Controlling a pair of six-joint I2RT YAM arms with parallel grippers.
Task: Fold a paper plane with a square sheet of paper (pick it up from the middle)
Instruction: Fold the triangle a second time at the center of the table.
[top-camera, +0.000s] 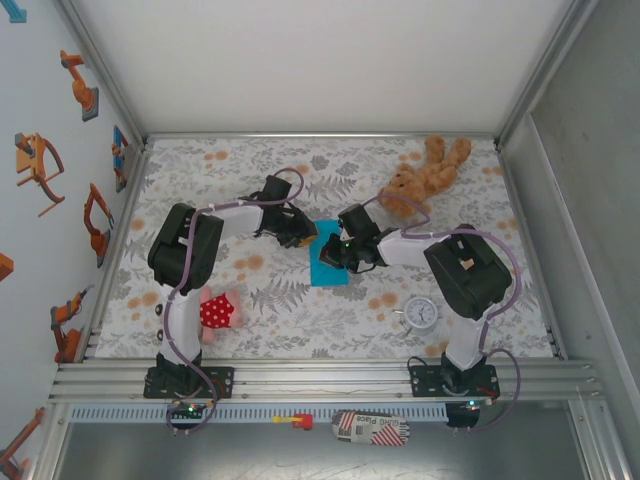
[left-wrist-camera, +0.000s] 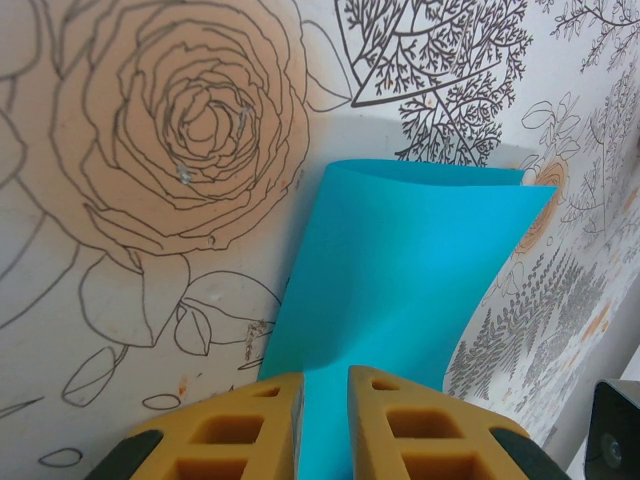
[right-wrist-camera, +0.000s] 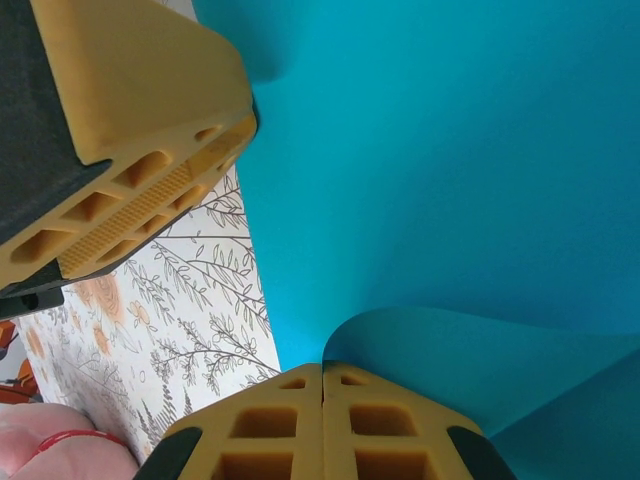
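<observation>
On the tabletop (top-camera: 300, 310), paper (top-camera: 330, 262) pinched from one side
Its long axis runs near-to-far between the arms, one side curling up; the left tool (left-wrist-camera: 325, 385) is at the left edge, the right tool (right-wrist-camera: 322, 372) is clenched on the curled right edge.

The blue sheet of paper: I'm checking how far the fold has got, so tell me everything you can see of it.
The square sheet of paper is thin, plain turquoise, matte and unmarked. It sits mid-table on the floral table cover, between the two arms, and is partly lifted rather than flat: the left wrist view shows it bowed, with its far edge curling. The left gripper is at one edge, its yellow fingers slightly apart. The right gripper, fingers pressed together, seems to nip a curled-up flap. No sharp crease shows.
</observation>
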